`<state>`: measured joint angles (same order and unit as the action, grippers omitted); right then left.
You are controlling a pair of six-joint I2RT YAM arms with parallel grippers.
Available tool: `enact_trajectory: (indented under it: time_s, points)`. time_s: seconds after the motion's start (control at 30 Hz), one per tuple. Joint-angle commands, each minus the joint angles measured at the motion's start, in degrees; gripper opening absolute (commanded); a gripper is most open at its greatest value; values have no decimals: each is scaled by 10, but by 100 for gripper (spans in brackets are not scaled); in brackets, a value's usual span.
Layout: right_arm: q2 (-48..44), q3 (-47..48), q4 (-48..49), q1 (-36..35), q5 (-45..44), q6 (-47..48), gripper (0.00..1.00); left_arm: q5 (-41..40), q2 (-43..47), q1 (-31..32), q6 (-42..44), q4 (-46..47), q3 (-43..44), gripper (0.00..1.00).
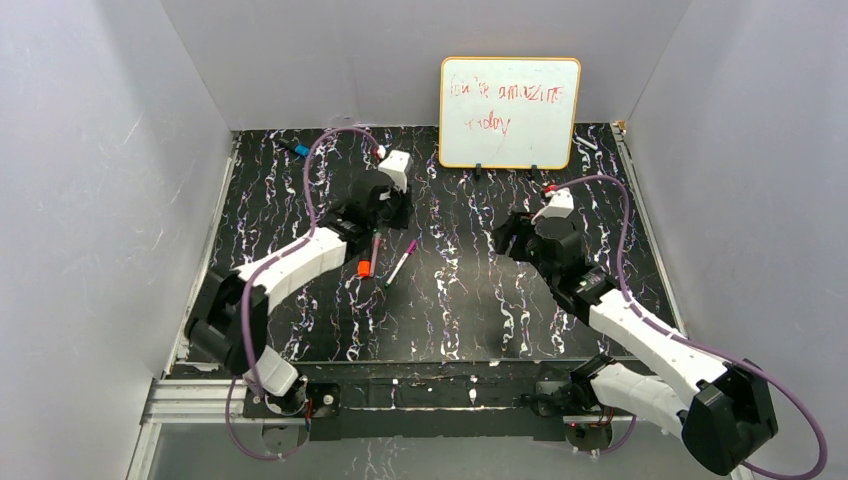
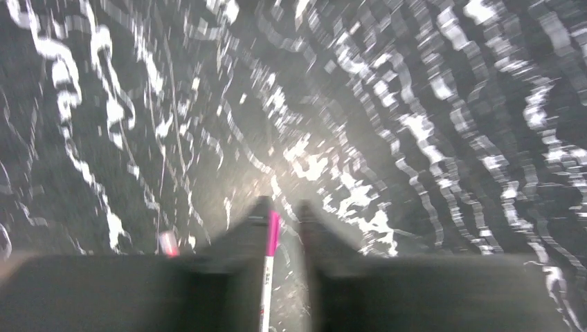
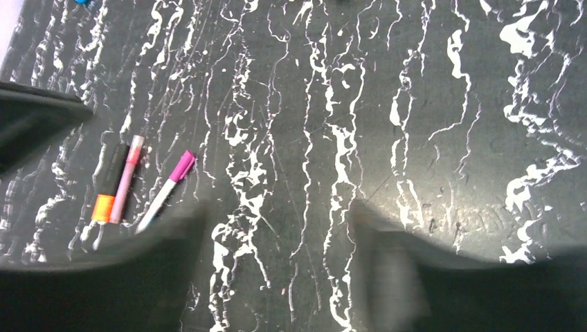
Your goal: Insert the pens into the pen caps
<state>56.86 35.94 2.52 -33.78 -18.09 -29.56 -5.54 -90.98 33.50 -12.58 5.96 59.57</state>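
On a black, white-veined bench (image 1: 480, 300), with a scrawled whiteboard (image 1: 509, 112) propped at upper centre: left fingers (image 2: 239, 242) partly parted left of centre, gripping nothing; right fingers (image 3: 384, 263) spread wide right of centre, equally empty. Lying loose just below the left fingers in the overhead view: black-and-orange pen (image 3: 109, 185) against pale pink pen (image 3: 128, 173), thin magenta-tipped pen (image 3: 166, 192) just beside, apart.

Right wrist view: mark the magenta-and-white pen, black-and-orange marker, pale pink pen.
magenta-and-white pen (image 3: 163, 194), right wrist view, white barrel.
black-and-orange marker (image 3: 111, 176), right wrist view, black body.
pale pink pen (image 3: 126, 182), right wrist view, mid-barrel.
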Motion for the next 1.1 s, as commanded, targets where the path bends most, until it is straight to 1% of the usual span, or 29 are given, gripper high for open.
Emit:
enact_trajectory:
  time_s: [0.0,0.03,0.1,0.2,0.23,0.27,0.3,0.33,0.37,0.43,0.47,0.53,0.6,0.67,0.73,0.93,1.07]
  points:
    - [-31,-7,10,1,2,27,4,96,96,-1,65,34,20,0]
    - [-33,-3,-6,0,2,19,1,104,108,-1,72,34,16,0]
    - [-38,0,-12,0,-8,9,1,100,130,-2,80,21,12,0]
    - [-32,5,-15,0,-11,15,1,69,157,-6,80,-6,0,0]
    - [-26,13,-22,0,-8,18,18,53,167,-6,80,-12,-6,23]
    - [-19,21,-24,0,-4,19,50,21,178,-7,74,-15,-18,50]
    - [-16,25,-24,0,-2,20,72,-3,192,-8,69,-13,-30,92]
    - [-17,26,-23,0,-1,21,93,-22,206,-10,68,-11,-43,98]
    - [-18,31,-20,0,5,26,98,-38,219,-13,67,-10,-55,98]
    - [-15,55,-32,0,18,38,99,-48,242,-28,64,-11,-74,98]
    - [-8,72,-49,1,27,48,99,-37,249,-42,64,-12,-81,99]
    - [10,116,-84,2,41,75,99,10,254,-86,51,-13,-96,98]
    - [28,151,-111,2,52,100,99,83,247,-157,16,-2,-112,98]
    - [37,166,-117,2,58,118,99,151,241,-217,-18,28,-137,98]
    - [33,163,-103,3,59,125,99,186,238,-248,-39,46,-147,98]
    - [32,160,-88,3,57,133,99,191,236,-256,-32,34,-136,98]
    - [38,157,-82,4,22,136,98,190,229,-257,-19,18,-126,98]
